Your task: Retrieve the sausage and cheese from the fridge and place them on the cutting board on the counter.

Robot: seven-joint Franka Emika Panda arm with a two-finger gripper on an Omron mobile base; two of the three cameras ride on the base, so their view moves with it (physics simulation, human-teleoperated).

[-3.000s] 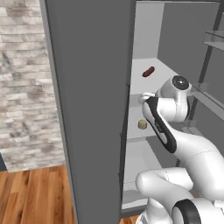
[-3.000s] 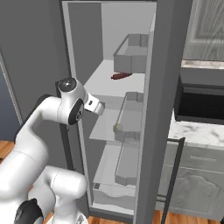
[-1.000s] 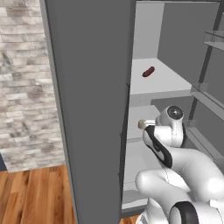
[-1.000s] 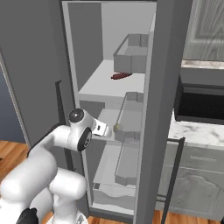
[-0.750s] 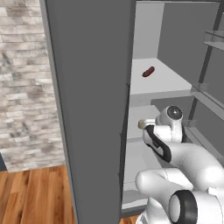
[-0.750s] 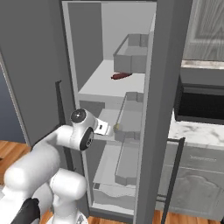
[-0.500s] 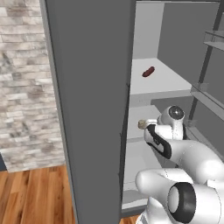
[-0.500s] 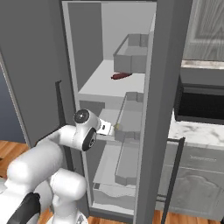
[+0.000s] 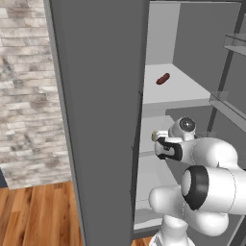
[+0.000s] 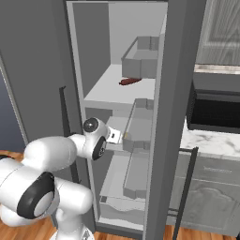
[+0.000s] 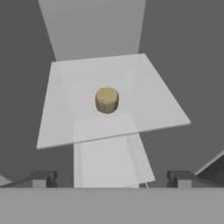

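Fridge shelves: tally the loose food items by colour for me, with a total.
Dark red-brown sausage link, on the upper shelf: 1
Pale yellow-tan cheese chunk, on the shelf below, ahead of the open gripper: 1
Total: 2

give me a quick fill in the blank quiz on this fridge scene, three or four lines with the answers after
1. The sausage lies on the fridge shelf ____ the shelf that holds the cheese.
2. The end effector points at the cheese with its fingers ____.
3. In the hand view, the cheese stands ____ on its light grey shelf.
4. The fridge door beside the arm stands ____.

Missing words: above; open; alone; open
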